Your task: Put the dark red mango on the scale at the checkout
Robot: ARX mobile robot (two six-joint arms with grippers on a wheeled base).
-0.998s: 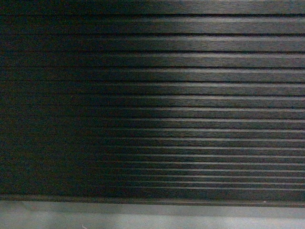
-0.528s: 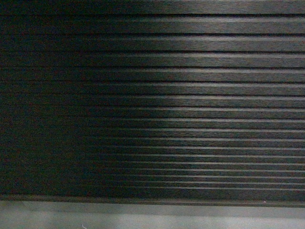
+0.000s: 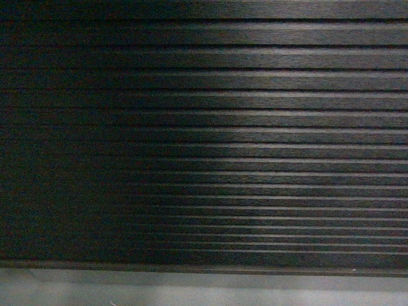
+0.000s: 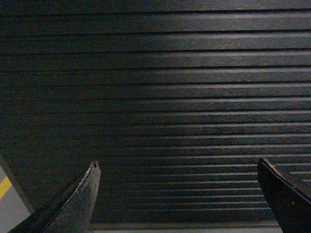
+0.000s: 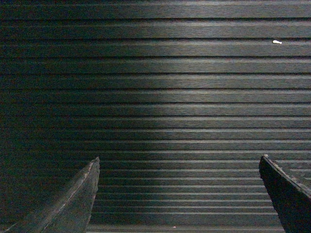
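Moved: nothing visible; head view unchanged.
Checkout (image 3: 204, 127): one ribbed front, ribs horizontal.
Left gripper (image 4: 177, 194): fingers apart, empty.
Right gripper (image 5: 179, 191): fingers apart, empty.

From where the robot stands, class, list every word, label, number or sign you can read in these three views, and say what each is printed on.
None: no view shows readable text.
The ribbed counter front is bare dark slats.
The small white speck on a slat is too small to tell what it is.
The yellow stripe on the floor is plain.
The open left gripper and open right gripper carry no markings.
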